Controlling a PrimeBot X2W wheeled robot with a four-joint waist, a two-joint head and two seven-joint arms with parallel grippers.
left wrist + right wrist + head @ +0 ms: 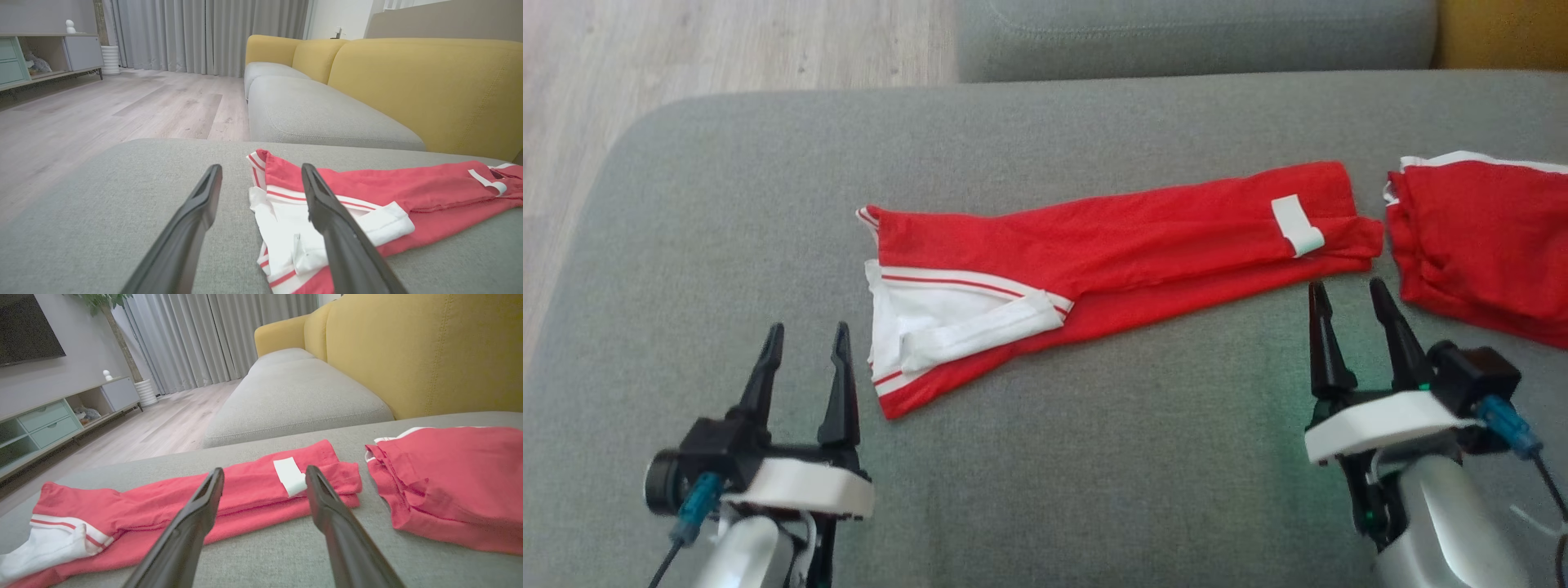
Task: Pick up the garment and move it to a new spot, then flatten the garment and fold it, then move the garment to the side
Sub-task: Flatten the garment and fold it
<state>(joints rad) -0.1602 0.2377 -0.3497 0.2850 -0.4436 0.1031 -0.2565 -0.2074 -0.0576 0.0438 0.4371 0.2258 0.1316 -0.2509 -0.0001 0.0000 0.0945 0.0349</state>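
Black fingers stand apart and empty on both arms: the left gripper (809,328) just short of the white-trimmed end, the right gripper (1346,286) at the other. Between them the red garment (1143,237) lies as a long strip on the grey sofa cushion (1094,457), a second red garment (1478,237) beside it. Folding looks half done; next, pinch one end and double it over

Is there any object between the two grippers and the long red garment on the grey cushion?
Nothing visible. Only bare grey cushion lies between the left gripper, the right gripper and the red garment; their jaws stand open. A second red garment lies apart, beyond its right end.
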